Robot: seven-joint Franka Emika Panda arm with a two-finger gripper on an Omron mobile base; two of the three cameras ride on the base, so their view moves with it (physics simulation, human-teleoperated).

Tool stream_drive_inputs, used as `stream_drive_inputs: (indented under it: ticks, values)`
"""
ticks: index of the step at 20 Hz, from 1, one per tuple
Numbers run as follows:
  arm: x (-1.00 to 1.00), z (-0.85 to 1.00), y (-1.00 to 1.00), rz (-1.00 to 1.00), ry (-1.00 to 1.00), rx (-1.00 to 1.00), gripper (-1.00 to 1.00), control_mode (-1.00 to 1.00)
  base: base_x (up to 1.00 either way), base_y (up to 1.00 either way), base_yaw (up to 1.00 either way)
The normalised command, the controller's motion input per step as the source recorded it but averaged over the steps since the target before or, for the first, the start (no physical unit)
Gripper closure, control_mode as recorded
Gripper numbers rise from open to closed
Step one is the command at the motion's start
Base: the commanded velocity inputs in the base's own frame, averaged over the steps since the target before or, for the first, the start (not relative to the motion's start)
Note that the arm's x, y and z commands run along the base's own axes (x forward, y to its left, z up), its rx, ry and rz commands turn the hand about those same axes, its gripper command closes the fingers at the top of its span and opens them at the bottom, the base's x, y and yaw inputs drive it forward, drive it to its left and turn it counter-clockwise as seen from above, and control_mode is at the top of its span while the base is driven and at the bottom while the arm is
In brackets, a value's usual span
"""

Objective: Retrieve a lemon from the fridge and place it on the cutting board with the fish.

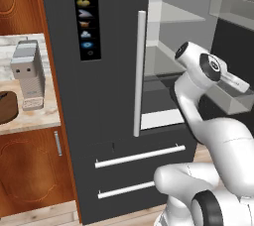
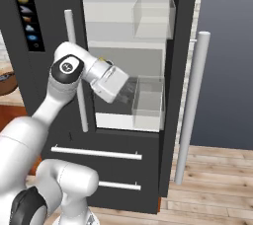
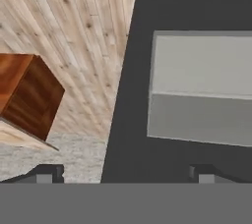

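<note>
Here the white arm reaches into the open right half of the tall dark grey French-door fridge [image 2: 54,2], its tool [image 2: 129,91] pointing sideways at the inside of the open right door at mid height, just above the white bottom shelf [image 2: 118,120] and beside the clear door bin [image 2: 148,101]. In the hand view the two small dark fingertips [image 3: 49,173] stand far apart at the two sides of the frame with nothing between them, so the tool is spread wide and holds nothing.

The small round yellow lemon cannot be made out with certainty; a tiny yellowish fleck sits at the top of the wrist in the right base view, too small to name. So which way the fruit lies from the tool cannot be told, and that direction is the one thing the coming reach depends on: probably further in, on one of the clear shelves [image 1: 173,14], but that is a guess.

The dark brown rounded wooden cutting board [image 1: 7,107] lies at the left edge of the pale stone desk [image 1: 34,118], left of the fridge and well apart from the tool, next to a grey boxy appliance [image 1: 29,74]. The fish is not discernible on it. Retrieval looks barely begun.
</note>
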Motion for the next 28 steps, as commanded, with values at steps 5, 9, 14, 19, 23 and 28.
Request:
stream_drive_inputs:
  ticks: [5,9,14,19,23,28]
  values:
    - [0.0,0.0,0.76,-0.42,-0.34,0.48,-1.0,-1.0,0.0,0.0,0.0]
    - [0.0,0.09,0.82,-0.44,-0.5,0.38,-1.0,-1.0,0.0,0.0,0.0]
    - [-0.14,-0.01,0.72,-0.44,-0.34,0.26,-1.0,-1.0,0.0,0.0,0.0]
    - [-0.07,0.04,0.32,-0.71,-0.37,0.24,-1.0,-1.0,0.0,0.0,0.0]
    - [-0.06,0.0,0.17,-0.7,-0.5,0.27,-1.0,-1.0,0.0,0.0,0.0]
    - [-0.29,-0.01,0.59,-0.32,-0.51,0.03,-1.0,-1.0,0.0,0.0,0.0]
